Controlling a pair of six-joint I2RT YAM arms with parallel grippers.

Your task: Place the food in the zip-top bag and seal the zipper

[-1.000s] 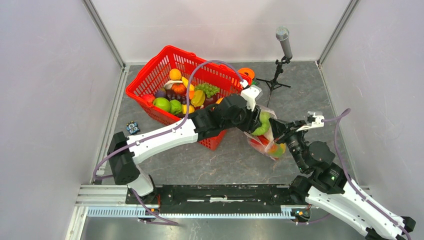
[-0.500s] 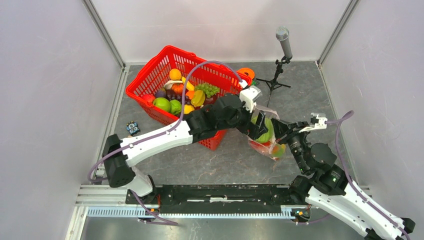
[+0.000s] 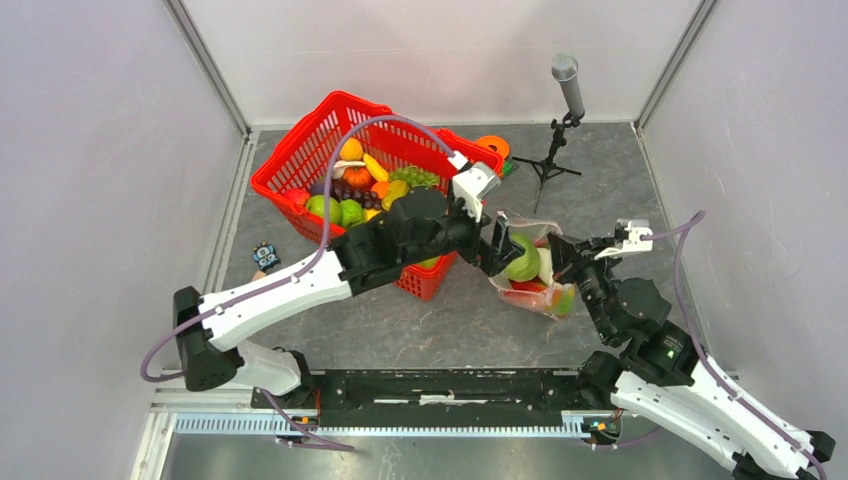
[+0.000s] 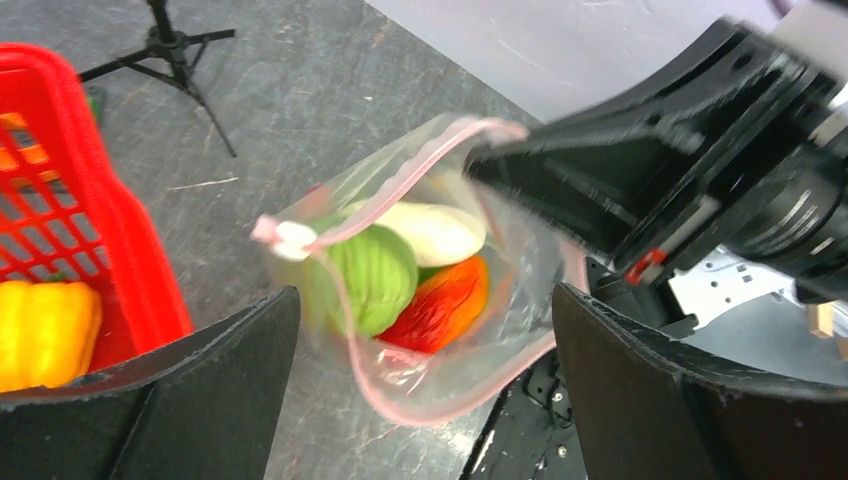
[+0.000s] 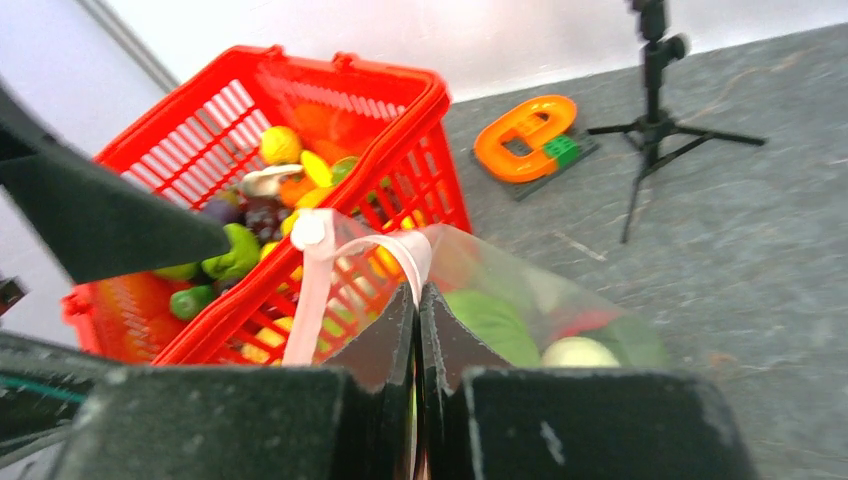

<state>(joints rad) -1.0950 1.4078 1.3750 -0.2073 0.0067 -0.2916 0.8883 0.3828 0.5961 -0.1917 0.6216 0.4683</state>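
Note:
The clear zip-top bag [image 3: 535,285] hangs with its mouth open, and it also shows in the left wrist view [image 4: 520,300]. Its pink zipper [image 4: 395,210] gapes in a loop. Inside lie a green food [image 4: 375,272], a white one [image 4: 435,232] and an orange-red one [image 4: 445,305]. My right gripper [image 3: 553,258] is shut on the zipper rim [image 5: 412,262], holding the bag up. My left gripper [image 3: 497,250] is open and empty just left of the bag mouth, and its fingers [image 4: 200,390] frame the bag.
The red mesh basket [image 3: 300,165], with several more foods, stands at the back left under my left arm. A flat orange e-shaped object [image 3: 493,146] lies behind it. A microphone on a tripod [image 3: 566,80] stands at the back right. A small blue item [image 3: 264,256] lies at the left.
My left gripper has risen by the bag mouth and opened wider, and its arm swung left. The right gripper still holds the bag rim; the bag shifted slightly.

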